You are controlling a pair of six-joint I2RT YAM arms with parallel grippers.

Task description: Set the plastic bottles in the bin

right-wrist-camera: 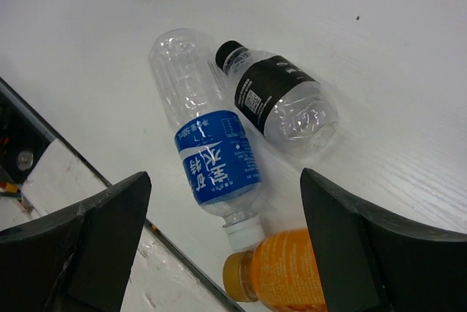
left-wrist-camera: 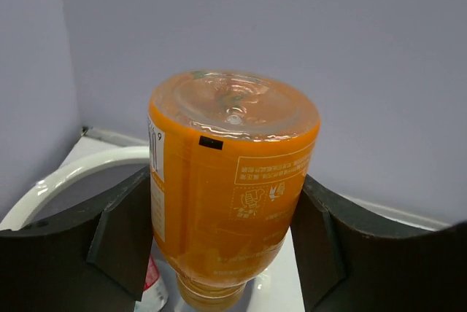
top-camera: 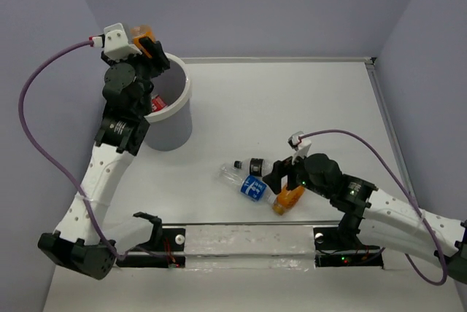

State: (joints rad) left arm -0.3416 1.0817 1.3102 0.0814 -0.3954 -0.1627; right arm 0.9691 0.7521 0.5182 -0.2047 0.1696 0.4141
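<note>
My left gripper (top-camera: 148,47) (left-wrist-camera: 226,213) is opening around an orange bottle (top-camera: 142,34) (left-wrist-camera: 230,181), neck down above the round white bin (top-camera: 173,126), whose rim (left-wrist-camera: 66,177) shows below. A red-labelled bottle (top-camera: 157,102) (left-wrist-camera: 149,283) lies inside the bin. Three bottles lie together on the table: a clear one with a blue label (top-camera: 252,186) (right-wrist-camera: 215,159), a black-labelled one (top-camera: 255,165) (right-wrist-camera: 273,97) and an orange one (top-camera: 287,199) (right-wrist-camera: 281,275). Over them hovers my right gripper (top-camera: 286,173) (right-wrist-camera: 225,186), open and holding nothing.
A clear strip with black brackets (top-camera: 241,243) (right-wrist-camera: 73,181) runs along the near table edge, close to the lying bottles. Lilac walls close the table at the back and both sides. The bin stands at the far left.
</note>
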